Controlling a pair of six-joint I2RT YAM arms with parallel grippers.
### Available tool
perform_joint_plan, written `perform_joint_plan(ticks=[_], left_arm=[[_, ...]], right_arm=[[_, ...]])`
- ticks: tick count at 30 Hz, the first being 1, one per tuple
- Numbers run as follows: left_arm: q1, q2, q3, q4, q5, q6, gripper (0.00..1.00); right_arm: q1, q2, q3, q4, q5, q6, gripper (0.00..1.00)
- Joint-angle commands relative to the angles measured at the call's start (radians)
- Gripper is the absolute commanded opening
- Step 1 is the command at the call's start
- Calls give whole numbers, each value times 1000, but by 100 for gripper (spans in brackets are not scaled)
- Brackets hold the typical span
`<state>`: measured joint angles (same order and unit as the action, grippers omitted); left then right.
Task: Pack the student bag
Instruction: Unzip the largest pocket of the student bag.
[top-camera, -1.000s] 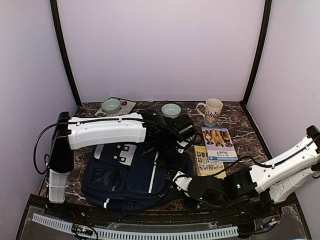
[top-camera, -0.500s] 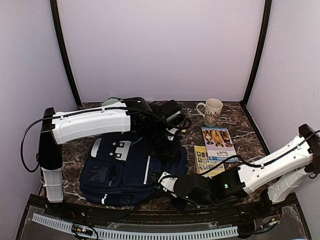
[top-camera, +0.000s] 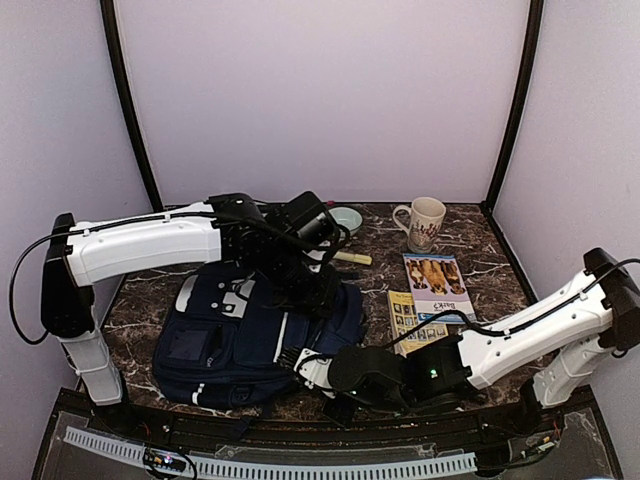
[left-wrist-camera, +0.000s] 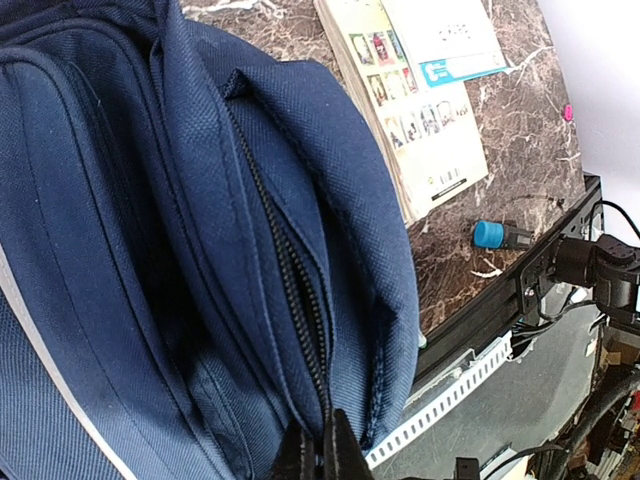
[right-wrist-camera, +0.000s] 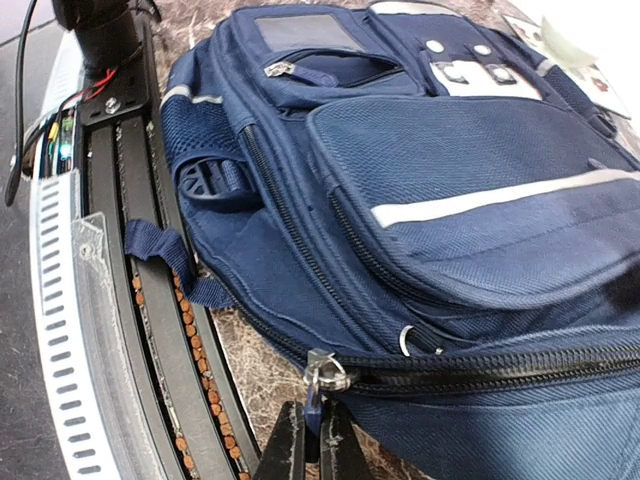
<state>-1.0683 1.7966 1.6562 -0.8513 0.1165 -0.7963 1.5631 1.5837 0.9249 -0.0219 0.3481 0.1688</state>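
The student bag (top-camera: 240, 335), navy with thin white stripes, lies flat on the marble table, left of centre. My left gripper (top-camera: 318, 292) is over the bag's right side; in the left wrist view it (left-wrist-camera: 322, 452) is shut on the bag's fabric edge beside an open zip (left-wrist-camera: 290, 280). At the bag's near right corner sits my right gripper (top-camera: 306, 366). The right wrist view shows this gripper (right-wrist-camera: 313, 445) shut on the blue zipper pull (right-wrist-camera: 316, 398), which hangs from a silver slider (right-wrist-camera: 328, 370) on the bag (right-wrist-camera: 450, 170).
A yellow booklet (top-camera: 410, 320) and a book with dogs on its cover (top-camera: 438, 287) lie right of the bag. A mug (top-camera: 424, 222) and a green bowl (top-camera: 346, 217) stand at the back. A blue-capped marker (left-wrist-camera: 498, 234) lies near the table's front rail (right-wrist-camera: 130, 330).
The left arm has swung left and lifted, pulling the bag's right side with it. The right gripper has travelled left along the bag's near edge with the zipper pull. The bag has shifted left.
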Motion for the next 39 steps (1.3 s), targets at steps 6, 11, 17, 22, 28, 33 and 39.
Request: perform_joint_plan(ticks=[6, 11, 17, 22, 28, 33, 39], left_arm=[[26, -75, 38, 11, -84, 11, 0], [47, -78, 95, -91, -140, 47, 0], [60, -81, 130, -119, -158, 68, 0], [65, -62, 180, -128, -153, 81, 0], [67, -39, 246, -152, -140, 77, 0], [66, -41, 225, -155, -129, 68, 0], [65, -45, 191, -145, -112, 62, 0]], right_arm=[[12, 77, 80, 41, -112, -64, 0], [12, 80, 65, 53, -120, -63, 0], [12, 105, 81, 45, -137, -84, 0], [12, 131, 98, 40, -150, -105, 0], [11, 162, 115, 48, -155, -145, 0], [4, 171, 120, 54, -156, -155, 0], [-12, 156, 111, 60, -152, -125, 0]])
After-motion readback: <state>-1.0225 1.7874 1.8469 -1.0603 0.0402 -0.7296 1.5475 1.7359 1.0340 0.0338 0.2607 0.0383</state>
